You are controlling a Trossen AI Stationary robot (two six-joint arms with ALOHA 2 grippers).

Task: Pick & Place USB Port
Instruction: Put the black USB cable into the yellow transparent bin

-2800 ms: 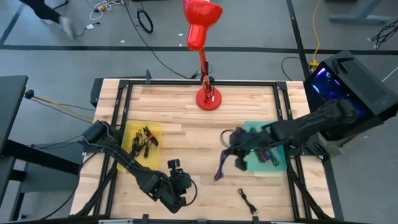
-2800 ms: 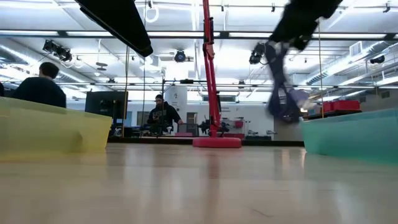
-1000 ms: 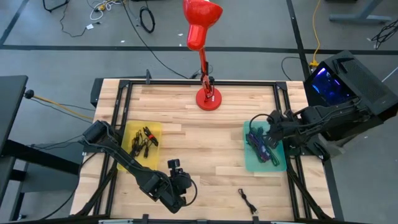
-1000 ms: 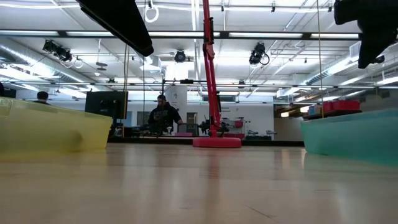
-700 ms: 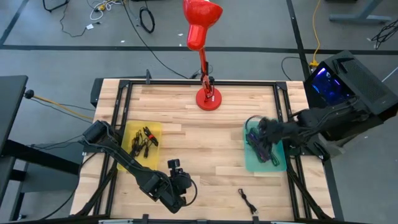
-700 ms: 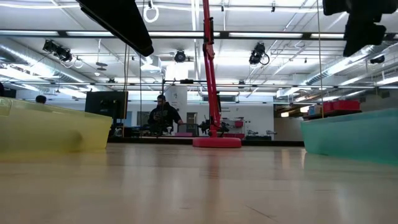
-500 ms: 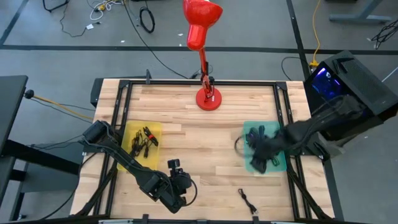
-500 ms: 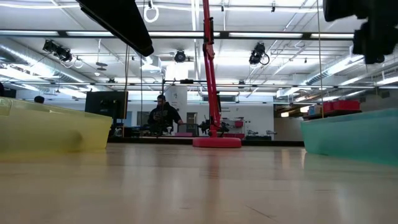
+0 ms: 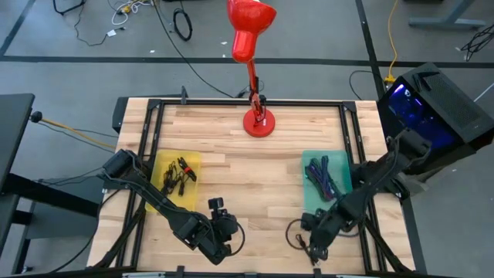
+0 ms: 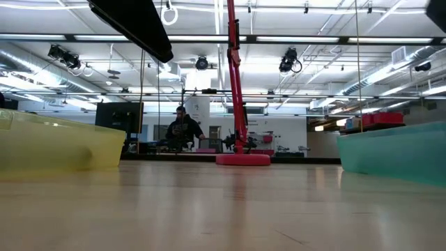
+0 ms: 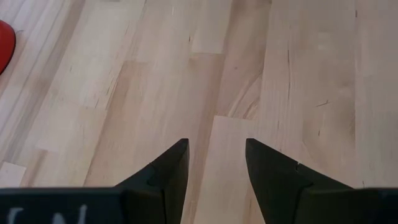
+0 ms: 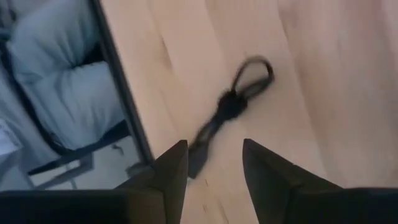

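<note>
**Right gripper lined up over stray USB cable at counter's edge**

A black USB cable [image 12: 231,106], small and knotted at mid-length w/ a loop at one end, is seen lying loose on the wooden counter [image 9: 255,177], lower right of centre in the high view, close to the near edge. The right gripper [image 9: 315,241] is poised directly above it, fingers spread w/ a clear gap and nothing pinched between them. In the right wrist view the cable's plug end is placed just ahead of the gap, nearest the fingertip [image 12: 177,155] on the frame's left, while the loop runs off toward the upper right of that frame; the cable is not yet touched as far as can be told.

For a clean pick, the jaws are best centred on the knotted mid-section, approx. square across the cable's line, and lowered until the tips nearly meet the wood before being closed. The dark frame rail beside the cable should be given room, since the plug end lies near it. A grab at the loop alone is judged risky, as thin cable could slip out.

The teal tray [image 9: 310,199], holding purple and dark cables, sits above the gripper in the high view. The left gripper [image 11: 215,163], also spread and empty, is parked at lower left of centre.
</note>
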